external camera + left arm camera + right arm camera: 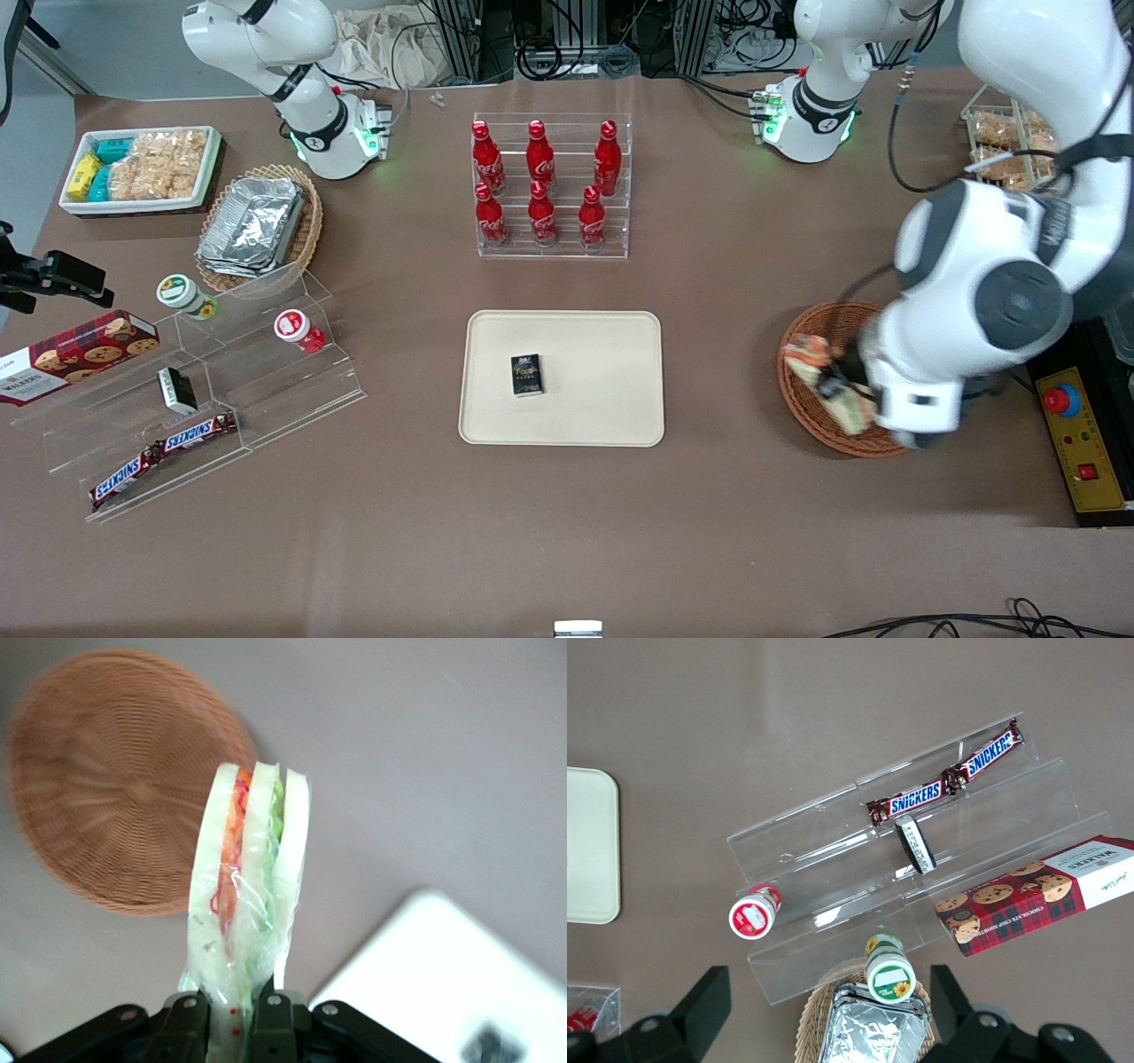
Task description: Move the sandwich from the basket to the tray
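The sandwich [248, 877], a wrapped wedge with orange and green filling, is pinched at its lower end by my left gripper [232, 1019], which is shut on it. It hangs above the table beside the reddish-brown wicker basket [115, 780], whose inside shows nothing in it. In the front view the sandwich [828, 377] and the gripper [842, 388] sit over the basket [811, 421], partly under the arm's white wrist. The cream tray [611, 416] lies at the table's middle, toward the parked arm from the basket; a corner of the tray [443, 974] shows in the wrist view.
A small black box [526, 374] lies on the tray. A rack of red cola bottles [549, 186] stands farther from the front camera than the tray. A yellow control box with a red button [1085, 434] sits beside the basket. Acrylic shelves with snacks [204, 399] are at the parked arm's end.
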Robot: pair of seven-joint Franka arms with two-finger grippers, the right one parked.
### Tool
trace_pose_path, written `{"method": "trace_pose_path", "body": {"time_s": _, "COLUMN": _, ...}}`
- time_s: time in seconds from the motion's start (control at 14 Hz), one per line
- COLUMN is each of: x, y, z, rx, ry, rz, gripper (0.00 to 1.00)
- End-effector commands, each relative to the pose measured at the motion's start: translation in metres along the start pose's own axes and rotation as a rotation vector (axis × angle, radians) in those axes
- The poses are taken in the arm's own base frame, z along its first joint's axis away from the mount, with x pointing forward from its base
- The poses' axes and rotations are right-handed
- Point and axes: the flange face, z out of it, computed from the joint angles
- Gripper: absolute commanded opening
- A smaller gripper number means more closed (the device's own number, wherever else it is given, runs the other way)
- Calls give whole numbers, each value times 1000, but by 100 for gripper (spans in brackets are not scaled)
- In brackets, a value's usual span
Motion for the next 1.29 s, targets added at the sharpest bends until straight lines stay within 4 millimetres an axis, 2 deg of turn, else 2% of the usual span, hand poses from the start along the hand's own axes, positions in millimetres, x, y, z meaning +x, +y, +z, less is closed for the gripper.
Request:
{"method": "trace_pose_path", "body": {"time_s": 0.0, "x": -60, "y": 68, "z": 35, "rx": -20, "ry": -56, "rz": 261, "gripper": 0}}
{"method": "trace_pose_path", "body": {"time_s": 0.07, "x": -87, "y": 96, "z": 57, "rx": -22, "ry": -65, "rz": 317, "gripper": 0}}
{"method": "trace_pose_path", "body": {"time_s": 0.14, "x": -104, "y": 117, "z": 80, "rx": -29, "ry": -67, "rz": 361, "gripper": 0}}
{"method": "trace_pose_path", "body": {"time_s": 0.29, "x": -120, "y": 145, "z": 137, "rx": -31, "ry": -68, "rz": 419, "gripper": 0}}
{"method": "trace_pose_path", "body": {"time_s": 0.36, "x": -127, "y": 156, "z": 162, "rx": -32, "ry": -65, "rz": 443, "gripper": 0}}
{"method": "trace_pose_path", "body": {"time_s": 0.5, "x": -119, "y": 158, "z": 215, "rx": 10, "ry": -76, "rz": 460, "gripper": 0}}
{"method": "trace_pose_path", "body": {"time_s": 0.57, "x": -122, "y": 160, "z": 225, "rx": 15, "ry": -77, "rz": 464, "gripper": 0}}
{"method": "trace_pose_path", "body": {"time_s": 0.71, "x": -126, "y": 162, "z": 234, "rx": 19, "ry": -81, "rz": 472, "gripper": 0}}
{"method": "trace_pose_path", "body": {"time_s": 0.79, "x": -125, "y": 162, "z": 236, "rx": 21, "ry": -84, "rz": 469, "gripper": 14}}
{"method": "trace_pose_path", "body": {"time_s": 0.86, "x": -125, "y": 162, "z": 235, "rx": 19, "ry": -83, "rz": 457, "gripper": 80}}
{"method": "trace_pose_path", "body": {"time_s": 0.93, "x": -125, "y": 162, "z": 231, "rx": 16, "ry": -77, "rz": 457, "gripper": 100}}
{"method": "trace_pose_path", "body": {"time_s": 1.07, "x": -118, "y": 158, "z": 212, "rx": 6, "ry": -63, "rz": 442, "gripper": 100}}
{"method": "trace_pose_path", "body": {"time_s": 1.21, "x": -109, "y": 148, "z": 176, "rx": 10, "ry": -24, "rz": 376, "gripper": 100}}
